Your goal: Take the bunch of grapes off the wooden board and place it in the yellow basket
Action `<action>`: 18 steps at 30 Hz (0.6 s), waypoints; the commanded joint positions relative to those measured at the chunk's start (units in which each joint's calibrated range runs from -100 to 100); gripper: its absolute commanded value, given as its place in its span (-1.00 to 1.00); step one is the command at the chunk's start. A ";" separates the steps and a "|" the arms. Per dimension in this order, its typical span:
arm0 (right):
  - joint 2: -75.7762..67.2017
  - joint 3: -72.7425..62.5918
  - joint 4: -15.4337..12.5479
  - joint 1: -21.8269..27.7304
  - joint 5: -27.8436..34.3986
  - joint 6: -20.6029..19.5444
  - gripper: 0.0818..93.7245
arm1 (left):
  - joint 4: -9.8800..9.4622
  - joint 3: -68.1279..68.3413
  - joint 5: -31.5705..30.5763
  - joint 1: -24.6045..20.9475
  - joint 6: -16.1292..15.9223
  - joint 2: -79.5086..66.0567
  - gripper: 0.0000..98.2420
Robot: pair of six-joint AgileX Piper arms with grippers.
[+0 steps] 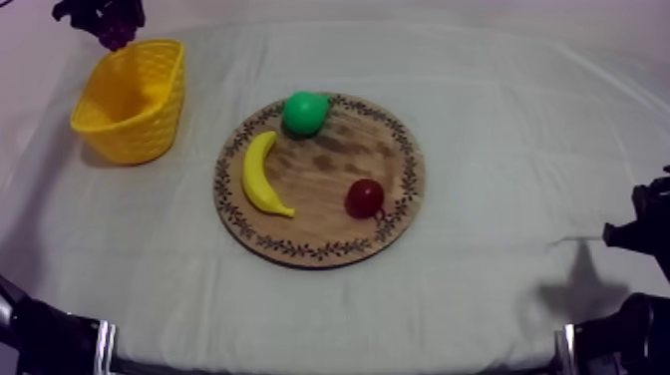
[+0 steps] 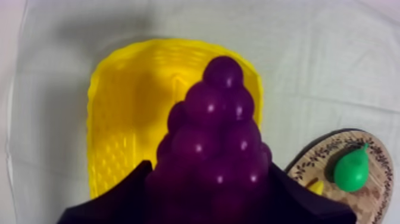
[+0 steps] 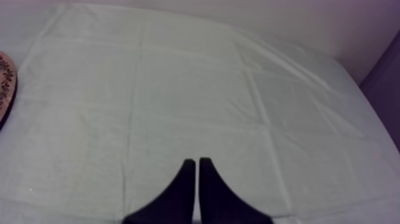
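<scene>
My left gripper [image 2: 211, 196] is shut on the purple bunch of grapes [image 2: 215, 140] and holds it in the air over the yellow basket [image 2: 128, 113]. From above, the grapes [image 1: 108, 22] hang just behind the basket [image 1: 132, 98] at the table's far left. The round wooden board [image 1: 329, 214] lies in the middle and carries a banana [image 1: 258, 176], a green pear [image 1: 304, 113] and a small red fruit [image 1: 363, 197]. My right gripper [image 3: 196, 164] rests shut over bare cloth at the right side of the table, with the edge of the board [image 3: 5, 83] far off.
The grey-white cloth [image 1: 499, 130] covers the table. The pear [image 2: 351, 170] and the board's rim [image 2: 324, 152] lie beside the basket in the left wrist view. My right arm [image 1: 643, 224] sits low at the table's right edge.
</scene>
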 commanded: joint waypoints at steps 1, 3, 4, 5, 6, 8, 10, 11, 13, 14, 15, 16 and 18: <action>-0.02 -0.05 -0.01 0.00 -0.03 -0.19 -0.99 | -0.01 0.13 -0.53 -0.14 0.10 1.91 0.03; -0.02 -0.05 -0.01 0.00 -0.03 -0.19 -0.99 | -0.02 0.36 -1.15 -0.43 0.25 3.78 0.03; -0.02 -0.05 -0.01 0.00 -0.03 -0.19 -0.99 | -0.01 0.52 -1.47 -0.60 0.34 4.75 0.03; -0.02 -0.05 -0.01 0.00 -0.03 -0.19 -0.99 | 0.04 0.73 -1.84 -0.79 0.40 5.71 0.04; -0.02 -0.05 -0.01 0.00 -0.03 -0.19 -0.99 | 0.09 1.02 -2.27 -0.97 0.45 6.67 0.04; -0.02 -0.05 -0.01 0.00 -0.03 -0.19 -0.99 | 0.16 1.90 -3.27 -1.35 0.53 8.48 0.04; -0.02 -0.05 -0.01 0.00 -0.03 -0.19 -0.99 | 0.20 3.10 -4.35 -1.80 0.57 10.13 0.05; -0.02 -0.05 -0.01 0.00 -0.03 -0.19 -0.99 | 0.19 3.68 -4.83 -2.02 0.58 10.92 0.06; -0.02 -0.05 -0.01 0.00 -0.03 -0.19 -0.99 | 0.16 4.73 -5.69 -2.46 0.57 12.26 0.08; -0.02 -0.05 -0.01 0.00 -0.03 -0.19 -0.99 | 0.15 5.15 -6.06 -2.65 0.55 12.80 0.12; -0.02 -0.05 -0.01 0.00 -0.03 -0.19 -0.99 | 0.15 5.51 -6.41 -2.83 0.51 13.29 0.18; -0.02 -0.05 -0.01 0.00 -0.03 -0.19 -0.99 | 0.16 5.84 -6.74 -2.98 0.45 13.68 0.26; -0.02 -0.05 -0.01 0.00 -0.03 -0.19 -0.99 | 0.21 6.37 -7.32 -3.20 0.33 14.23 0.46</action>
